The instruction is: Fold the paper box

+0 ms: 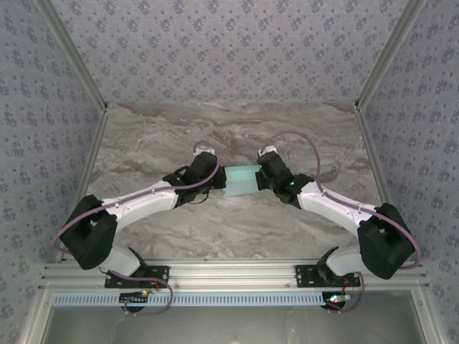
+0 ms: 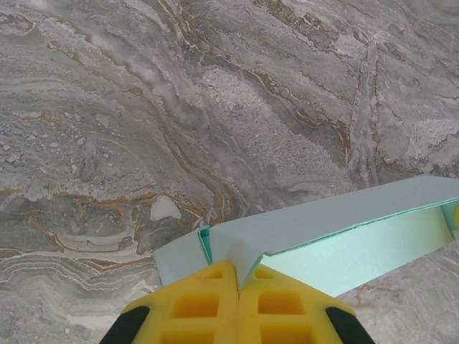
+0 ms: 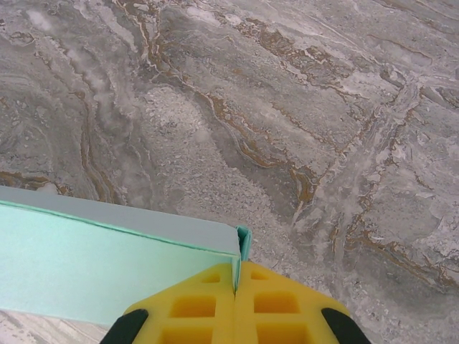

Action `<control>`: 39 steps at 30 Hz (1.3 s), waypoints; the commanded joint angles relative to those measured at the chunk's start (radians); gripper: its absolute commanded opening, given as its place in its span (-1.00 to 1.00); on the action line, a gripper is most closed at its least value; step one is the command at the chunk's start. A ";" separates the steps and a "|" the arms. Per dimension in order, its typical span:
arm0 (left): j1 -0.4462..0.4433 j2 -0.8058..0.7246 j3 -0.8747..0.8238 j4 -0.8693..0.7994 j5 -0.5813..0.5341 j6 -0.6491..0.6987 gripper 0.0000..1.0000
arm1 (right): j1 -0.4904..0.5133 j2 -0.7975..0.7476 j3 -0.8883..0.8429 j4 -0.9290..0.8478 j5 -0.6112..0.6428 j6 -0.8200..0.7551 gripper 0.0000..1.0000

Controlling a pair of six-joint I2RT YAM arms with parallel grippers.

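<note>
In the middle of the top view, the paper box [image 1: 241, 180] sat between the two arms over the marbled table [image 1: 215, 236]. The left gripper [image 2: 238, 278] was pinched shut on the end at its left, and the right gripper [image 3: 235, 278] on the opposite end. The arms pulling apart or twisting unevenly could tear the thin card or slip it free. Pushing inward could buckle it.

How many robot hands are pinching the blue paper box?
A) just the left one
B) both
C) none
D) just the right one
B: the left gripper and the right gripper are each shut on one end of the paper box, which spans the gap between them.
</note>
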 commanded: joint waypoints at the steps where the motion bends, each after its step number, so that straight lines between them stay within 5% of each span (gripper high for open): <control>1: -0.031 -0.015 -0.015 0.072 0.026 -0.047 -1.00 | 0.025 0.009 -0.027 -0.048 -0.054 0.007 -1.00; 22: -0.053 -0.029 -0.030 0.116 -0.018 -0.081 -0.99 | 0.025 0.000 -0.045 -0.042 -0.047 0.010 -1.00; 39: -0.017 -0.055 -0.051 0.152 0.050 -0.135 -1.00 | 0.025 0.000 -0.048 -0.041 -0.047 0.012 -1.00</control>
